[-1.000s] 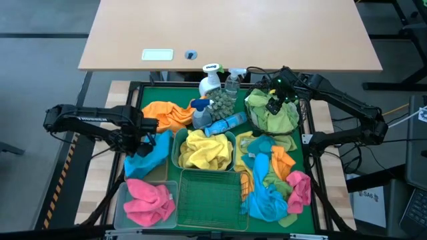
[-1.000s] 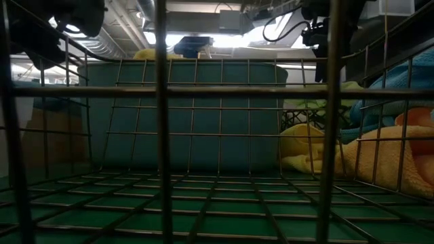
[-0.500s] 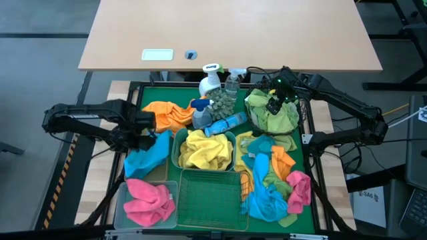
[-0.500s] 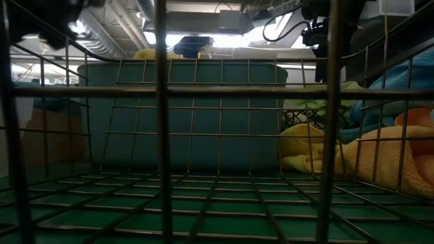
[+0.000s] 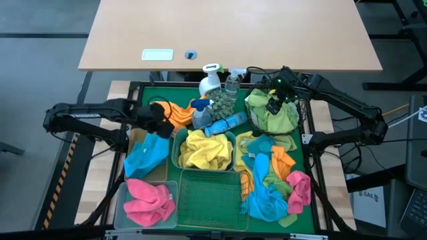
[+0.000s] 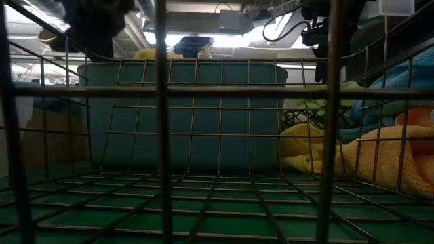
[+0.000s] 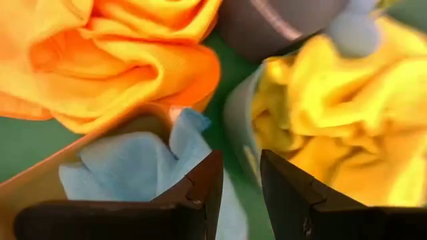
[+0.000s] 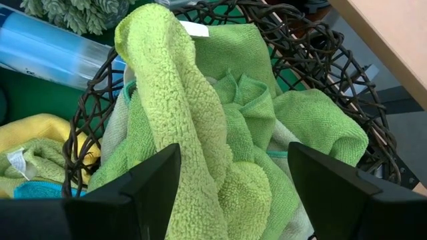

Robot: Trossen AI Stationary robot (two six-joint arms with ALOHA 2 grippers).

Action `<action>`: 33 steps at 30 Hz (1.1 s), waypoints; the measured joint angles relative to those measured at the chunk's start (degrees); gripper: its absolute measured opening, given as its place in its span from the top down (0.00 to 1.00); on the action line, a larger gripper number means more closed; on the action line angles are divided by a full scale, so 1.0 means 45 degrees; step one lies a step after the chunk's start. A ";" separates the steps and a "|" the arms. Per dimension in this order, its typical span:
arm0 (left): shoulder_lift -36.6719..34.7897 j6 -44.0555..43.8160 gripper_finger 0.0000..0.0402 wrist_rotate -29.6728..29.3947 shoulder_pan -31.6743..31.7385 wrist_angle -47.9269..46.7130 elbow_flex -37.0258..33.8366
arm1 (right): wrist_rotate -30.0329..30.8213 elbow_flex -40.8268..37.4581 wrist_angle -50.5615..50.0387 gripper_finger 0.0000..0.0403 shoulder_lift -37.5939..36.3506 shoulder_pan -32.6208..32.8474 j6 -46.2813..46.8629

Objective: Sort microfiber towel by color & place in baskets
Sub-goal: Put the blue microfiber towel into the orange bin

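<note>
One green mat (image 5: 155, 97), ceiling ducts (image 6: 135, 20).

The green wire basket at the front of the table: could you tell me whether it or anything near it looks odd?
The green wire basket holds no towels, while an unsorted heap of blue, orange, pink and green towels lies loose beside it on the mat. A blue spray bottle also lies on its side, resting near the teal tub of yellow towels.

Green table mat (image 5: 241, 131) carries five baskets, spray bottles (image 5: 212, 79), loose towel pile (image 5: 272, 179).
</note>
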 joint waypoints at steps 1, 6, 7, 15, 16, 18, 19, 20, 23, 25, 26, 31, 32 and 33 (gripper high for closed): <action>0.0088 0.0015 0.76 0.0005 0.0000 0.0157 -0.0246 | -0.0003 0.0000 0.0000 0.32 0.0001 0.0002 0.0000; 0.0484 -0.0035 0.76 0.0227 -0.0005 0.0191 -0.1397 | 0.0002 0.0000 0.0000 0.32 0.0000 0.0000 0.0000; 0.0502 -0.0048 0.76 0.0236 -0.0002 0.0190 -0.1601 | 0.0000 0.0000 0.0000 0.32 0.0002 0.0002 0.0000; 0.0543 -0.0077 0.79 0.2053 -0.0005 -0.0430 -0.3025 | -0.0001 0.0000 -0.0005 0.32 0.0001 0.0003 0.0000; 0.0541 -0.0079 0.80 0.2281 -0.0010 -0.0568 -0.3216 | 0.0000 0.0000 -0.0010 0.32 0.0000 0.0002 0.0000; 0.0534 -0.0092 0.80 0.2550 -0.0010 -0.0769 -0.3641 | 0.0002 0.0000 -0.0010 0.32 0.0004 0.0001 0.0000; 0.0538 -0.0101 0.80 0.2597 -0.0009 -0.0862 -0.3857 | -0.0003 0.0000 -0.0010 0.32 0.0005 0.0005 0.0000; 0.0538 -0.0110 0.80 0.2669 -0.0005 -0.0895 -0.4046 | 0.0001 0.0000 -0.0010 0.32 0.0004 0.0004 0.0000; 0.0538 -0.0374 0.80 0.3090 -0.0005 -0.0862 -0.4422 | -0.0003 0.0000 -0.0010 0.32 0.0000 0.0002 0.0000; 0.0536 -0.0399 0.80 0.3448 -0.0005 -0.0876 -0.4464 | 0.0001 0.0000 -0.0010 0.32 0.0003 0.0000 0.0000; 0.0533 -0.0402 0.80 0.3658 -0.0005 -0.0915 -0.4427 | -0.0003 0.0000 -0.0011 0.32 0.0000 0.0005 0.0000; 0.0417 -0.0271 0.80 0.3867 -0.0005 -0.1065 -0.3456 | 0.0000 0.0000 -0.0012 0.32 0.0002 0.0005 0.0000; 0.0403 -0.0262 0.80 0.3796 -0.0005 -0.1108 -0.3147 | 0.0001 0.0000 -0.0012 0.32 0.0001 0.0003 0.0000; 0.0364 -0.0259 0.80 0.3769 -0.0002 -0.1123 -0.2817 | -0.0002 0.0000 -0.0011 0.32 0.0000 0.0000 0.0000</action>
